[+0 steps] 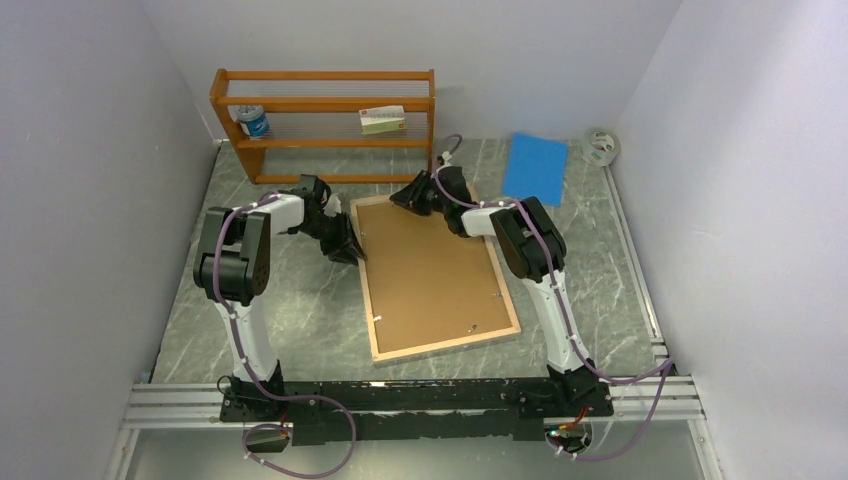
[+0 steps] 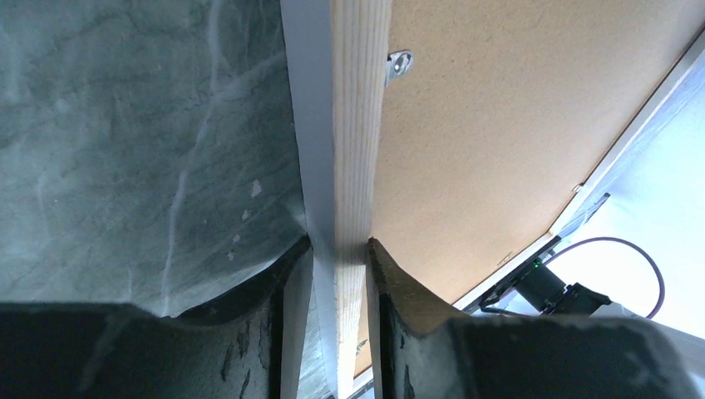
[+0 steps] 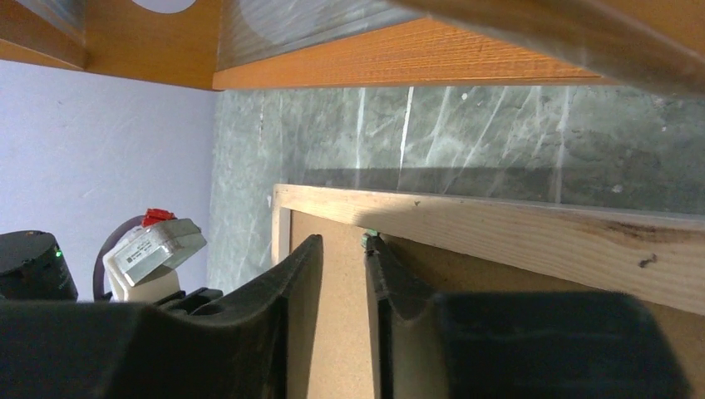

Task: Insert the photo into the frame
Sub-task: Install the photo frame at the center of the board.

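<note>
The frame [image 1: 450,343] lies face down in the middle of the table, light wood reverse up, with a brown backing board [image 1: 430,265] sitting inside it. My left gripper [image 1: 352,252] is at the frame's left rail. In the left wrist view its fingers [image 2: 339,245] are part open around the wood rail [image 2: 357,125], one on each side. My right gripper [image 1: 400,200] hangs over the far left corner. In the right wrist view it [image 3: 342,241] stands open, a narrow gap showing only backing board [image 3: 332,332], just short of the far rail [image 3: 499,229]. The photo is hidden.
An orange shelf rack [image 1: 320,105] with a small box and a can stands at the back, close above the right gripper [image 3: 399,54]. A blue sheet [image 1: 535,167] and a tape roll [image 1: 601,146] lie at the back right. A metal clip [image 2: 399,62] sits on the frame's inner edge.
</note>
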`<move>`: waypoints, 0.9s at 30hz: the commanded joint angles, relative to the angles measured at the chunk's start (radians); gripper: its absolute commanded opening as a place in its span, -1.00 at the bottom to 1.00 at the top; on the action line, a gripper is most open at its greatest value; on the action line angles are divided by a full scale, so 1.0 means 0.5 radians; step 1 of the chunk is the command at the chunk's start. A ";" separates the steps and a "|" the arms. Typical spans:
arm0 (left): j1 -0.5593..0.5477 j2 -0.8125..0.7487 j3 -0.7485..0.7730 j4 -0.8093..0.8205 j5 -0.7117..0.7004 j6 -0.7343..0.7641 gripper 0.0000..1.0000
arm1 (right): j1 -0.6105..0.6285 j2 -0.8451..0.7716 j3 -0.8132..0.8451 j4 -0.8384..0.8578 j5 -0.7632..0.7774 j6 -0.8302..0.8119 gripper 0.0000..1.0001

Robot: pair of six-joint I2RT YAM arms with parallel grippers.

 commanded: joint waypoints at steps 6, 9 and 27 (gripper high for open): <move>-0.025 0.042 0.025 0.001 -0.285 0.067 -0.23 | 0.023 -0.271 -0.002 -0.444 0.168 -0.144 0.08; -0.021 -0.006 0.010 0.005 -0.295 0.050 -0.11 | 0.004 -0.507 -0.056 -0.656 0.265 -0.301 0.15; -0.022 -0.255 -0.171 0.002 -0.182 -0.069 -0.22 | 0.074 -1.918 -1.178 -2.089 0.406 -0.683 -0.07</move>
